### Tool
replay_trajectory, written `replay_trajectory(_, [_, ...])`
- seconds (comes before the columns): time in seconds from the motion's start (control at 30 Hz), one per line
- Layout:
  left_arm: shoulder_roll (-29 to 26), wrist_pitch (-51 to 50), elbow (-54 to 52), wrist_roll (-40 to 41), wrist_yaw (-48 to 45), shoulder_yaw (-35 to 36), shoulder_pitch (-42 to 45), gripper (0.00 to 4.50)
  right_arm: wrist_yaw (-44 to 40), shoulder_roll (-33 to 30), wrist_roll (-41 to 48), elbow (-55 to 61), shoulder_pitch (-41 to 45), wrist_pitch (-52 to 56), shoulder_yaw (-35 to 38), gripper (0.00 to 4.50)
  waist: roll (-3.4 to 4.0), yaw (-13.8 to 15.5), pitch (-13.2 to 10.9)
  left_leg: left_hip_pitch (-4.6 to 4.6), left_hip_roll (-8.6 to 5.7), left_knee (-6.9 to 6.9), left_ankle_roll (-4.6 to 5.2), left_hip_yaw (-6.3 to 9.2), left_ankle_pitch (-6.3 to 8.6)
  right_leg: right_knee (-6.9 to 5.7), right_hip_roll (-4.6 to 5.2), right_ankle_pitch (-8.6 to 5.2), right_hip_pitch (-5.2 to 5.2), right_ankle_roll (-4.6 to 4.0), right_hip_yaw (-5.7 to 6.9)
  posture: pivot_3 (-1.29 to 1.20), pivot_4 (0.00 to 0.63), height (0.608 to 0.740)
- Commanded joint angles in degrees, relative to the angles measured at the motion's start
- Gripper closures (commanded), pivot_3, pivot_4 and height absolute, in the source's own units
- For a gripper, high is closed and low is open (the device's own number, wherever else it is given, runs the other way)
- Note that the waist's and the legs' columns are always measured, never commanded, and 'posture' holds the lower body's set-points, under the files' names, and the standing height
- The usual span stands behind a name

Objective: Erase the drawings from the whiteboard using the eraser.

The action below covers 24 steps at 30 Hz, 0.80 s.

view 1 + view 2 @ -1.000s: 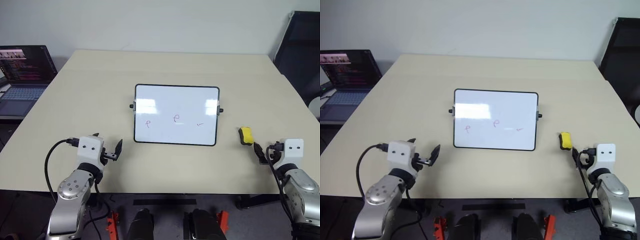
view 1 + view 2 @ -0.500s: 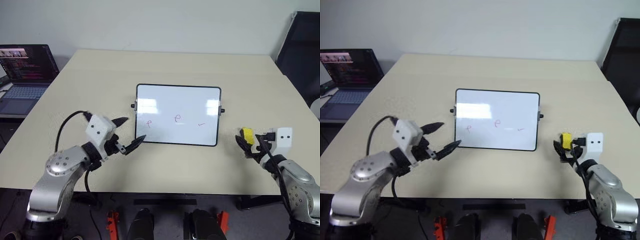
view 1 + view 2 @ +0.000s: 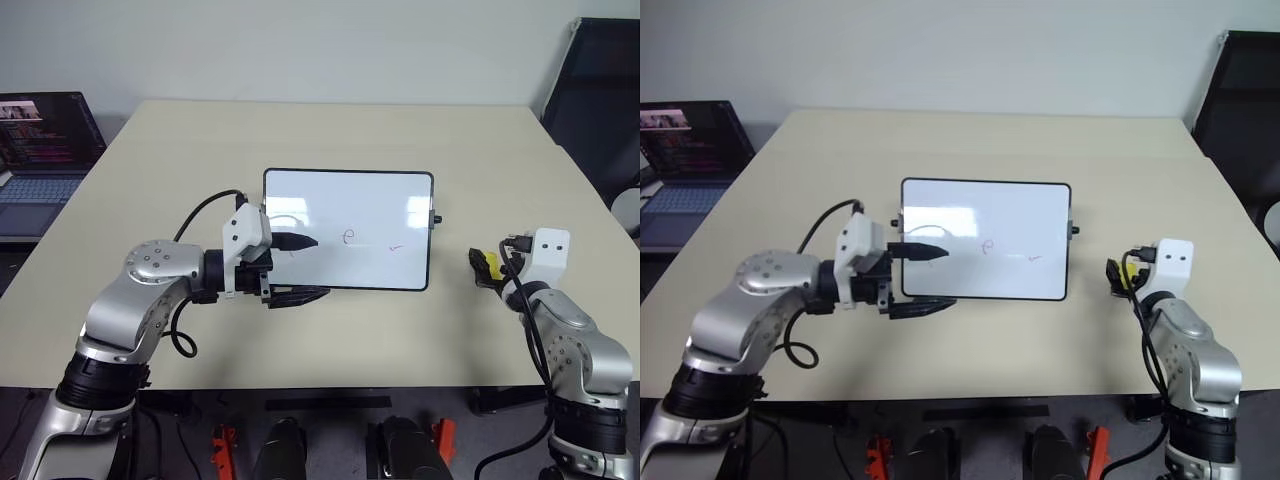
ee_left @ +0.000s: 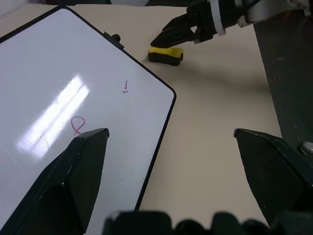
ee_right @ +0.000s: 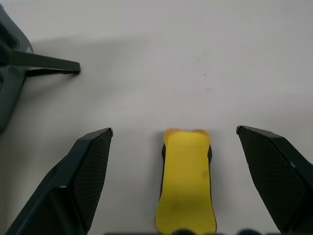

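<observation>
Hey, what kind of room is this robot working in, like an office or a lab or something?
Probably an office or lab workspace. A plain beige table stands against a bare white wall, an open laptop with a lit screen sits at one side, and a dark chair stands at the other.

- The left gripper (image 3: 296, 268), on a bent silver arm, pointed sideways toward the robot's right, its two black fingers spread wide.
- The right gripper (image 5: 173, 147) reached forward, fingers parted wide.

An open laptop (image 3: 45, 140) sits beside the beige table (image 3: 330, 130).
</observation>
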State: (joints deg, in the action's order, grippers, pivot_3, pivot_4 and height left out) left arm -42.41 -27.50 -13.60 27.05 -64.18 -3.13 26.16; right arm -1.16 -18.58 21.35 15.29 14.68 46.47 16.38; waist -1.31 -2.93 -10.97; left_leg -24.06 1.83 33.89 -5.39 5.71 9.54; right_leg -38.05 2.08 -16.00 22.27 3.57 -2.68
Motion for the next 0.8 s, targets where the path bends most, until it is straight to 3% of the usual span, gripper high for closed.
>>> replay_trajectory(0.03, [-0.03,1.00,-0.09,-0.49,-0.44,-0.20,1.64,0.00,0.11,0.09,-2.40,-3.12,2.04,-3.79,-0.61,0.04,0.00,-0.02,0.00,-0.01,0.00,-0.02,0.00,0.01,0.00,-0.01,0.00,0.01,0.01,0.02,0.02,0.00,0.150,0.740])
replay_trajectory(0.33, [-0.98,0.67,-0.74,-0.75,-0.32,0.54,1.29,0.00,-0.31,0.89,-5.16,-9.82,3.90,-7.47,-1.32,0.04,0.01,-0.19,-0.01,0.01,0.00,-0.04,0.01,0.03,0.00,-0.06,0.00,0.02,0.02,0.06,0.02,0.00,0.150,0.740])
replay_trajectory(0.47, [-1.47,0.73,-0.82,-0.63,-0.38,0.97,0.79,0.00,-0.21,1.00,-5.38,-11.39,4.32,-8.04,-1.05,0.96,0.01,-0.20,-0.01,0.01,0.00,-0.04,0.01,0.03,0.00,-0.06,0.00,0.02,0.02,0.06,0.02,0.00,0.150,0.740])
replay_trajectory(0.67, [-1.93,1.28,-0.61,-0.91,-0.10,1.19,-0.24,0.00,-0.66,1.02,-5.02,-12.42,4.82,-8.38,-1.01,3.12,0.02,-0.23,-0.01,0.02,0.00,-0.04,0.01,0.02,0.00,-0.07,0.00,0.02,0.02,0.06,0.01,0.00,0.150,0.740])
replay_trajectory(0.8, [-2.63,0.92,-0.67,-1.14,0.78,2.31,-2.07,0.00,-1.72,0.81,-4.70,-10.67,4.50,-8.22,-1.65,3.25,0.02,-0.23,-0.01,0.01,0.00,-0.04,0.01,0.03,0.00,-0.06,0.00,0.02,0.02,0.06,0.02,0.00,0.150,0.740])
